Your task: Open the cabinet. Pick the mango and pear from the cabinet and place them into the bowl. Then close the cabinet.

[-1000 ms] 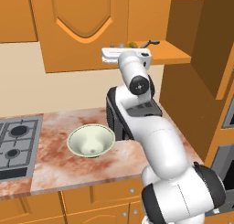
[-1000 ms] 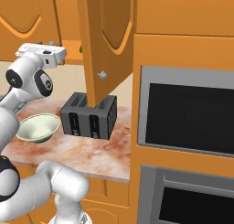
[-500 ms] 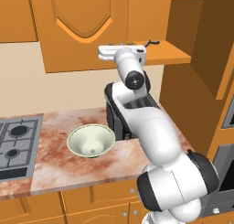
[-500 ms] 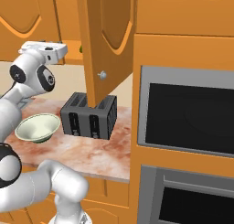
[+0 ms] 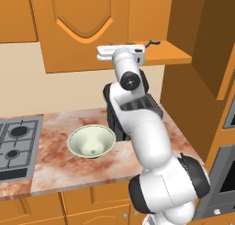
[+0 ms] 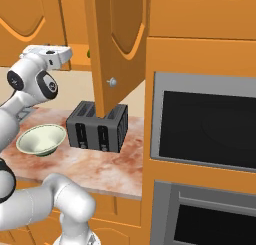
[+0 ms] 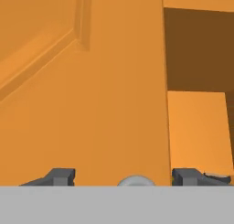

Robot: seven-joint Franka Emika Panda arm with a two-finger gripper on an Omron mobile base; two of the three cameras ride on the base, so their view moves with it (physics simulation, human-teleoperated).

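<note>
The cabinet's left door (image 5: 82, 26) is closed. Its right door (image 6: 115, 39) stands swung out, with a silver knob (image 6: 112, 82). My gripper (image 5: 120, 49) is level with the shelf at the closed door's lower corner. In the hand view my gripper (image 7: 125, 177) is open, with that door's round knob (image 7: 135, 181) between the tips and apart from both. A green sliver, the pear (image 6: 89, 53), peeks past the open door's edge. The mango is hidden. The cream-green bowl (image 5: 92, 141) sits below on the counter.
A black toaster (image 6: 97, 126) stands right of the bowl (image 6: 41, 139), behind my arm. A gas hob (image 5: 13, 141) lies at the counter's left end. A built-in oven (image 6: 205, 124) fills the tall unit on the right. The open door overhangs the toaster.
The jaws are still wide open around the knob. The hand has edged slightly left and up along the cabinet's lower edge; bowl and doors have not moved.
</note>
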